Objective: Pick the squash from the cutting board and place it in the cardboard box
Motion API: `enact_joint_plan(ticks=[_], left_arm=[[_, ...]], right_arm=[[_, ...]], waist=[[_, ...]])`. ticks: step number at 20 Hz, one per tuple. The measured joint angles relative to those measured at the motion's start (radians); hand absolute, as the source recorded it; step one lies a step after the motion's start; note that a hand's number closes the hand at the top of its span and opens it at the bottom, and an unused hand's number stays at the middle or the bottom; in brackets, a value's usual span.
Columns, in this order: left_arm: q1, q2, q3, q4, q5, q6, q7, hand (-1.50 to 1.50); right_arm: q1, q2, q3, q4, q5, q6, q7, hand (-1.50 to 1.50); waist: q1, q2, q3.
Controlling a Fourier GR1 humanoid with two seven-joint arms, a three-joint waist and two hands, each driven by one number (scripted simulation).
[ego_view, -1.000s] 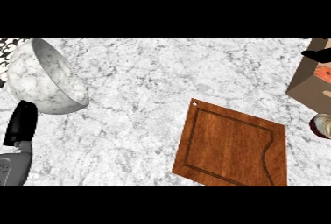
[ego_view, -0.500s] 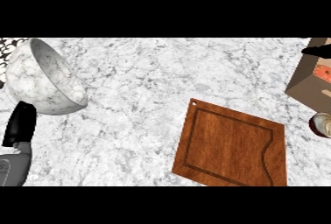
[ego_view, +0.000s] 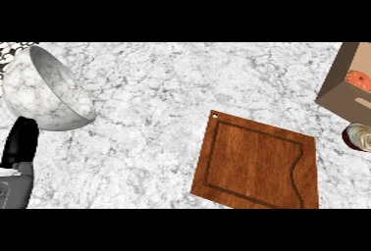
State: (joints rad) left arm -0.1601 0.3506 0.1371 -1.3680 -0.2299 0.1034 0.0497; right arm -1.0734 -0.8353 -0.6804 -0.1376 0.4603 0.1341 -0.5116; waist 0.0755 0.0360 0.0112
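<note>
From the head view, the cutting board (ego_view: 257, 164) lies bare, and the orange squash (ego_view: 358, 79) already sits inside the cardboard box (ego_view: 340, 93) at the right edge. Only the left hand (ego_view: 20, 142) shows, low left beside the marble bowl (ego_view: 45, 88), fingers straight and holding nothing. The squash looks firm, smooth and rounded, best cupped around its middle.
</note>
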Motion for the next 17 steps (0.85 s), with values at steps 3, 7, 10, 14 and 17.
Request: enact_joint_plan(ticks=[3,7,10,14,17], left_arm=[[0.000,0.004,0.005,0.000,0.005,-0.007,0.000,0.00],[0.013,-0.001,0.004,-0.008,-0.001,0.003,-0.001,0.00],[0.012,0.007,0.012,-0.005,0.000,0.000,0.002,0.00],[0.017,0.003,0.014,-0.009,0.000,0.004,0.012,0.00],[0.015,0.007,0.021,-0.005,0.006,-0.001,0.009,0.00]], right_arm=[[0.027,-0.053,-0.031,0.006,-0.028,0.036,-0.001,-1.50],[0.081,-0.128,-0.057,0.012,-0.050,0.088,-0.010,-1.50],[0.125,-0.179,-0.072,0.017,-0.064,0.130,-0.021,-1.50],[0.194,-0.235,-0.084,0.019,-0.073,0.188,-0.055,-1.50],[0.242,-0.269,-0.079,0.020,-0.068,0.246,-0.080,-1.50]], waist=[[-0.002,0.002,0.000],[-0.007,0.002,0.001],[-0.015,0.001,0.002],[-0.021,0.001,0.004],[-0.026,0.001,0.004]])
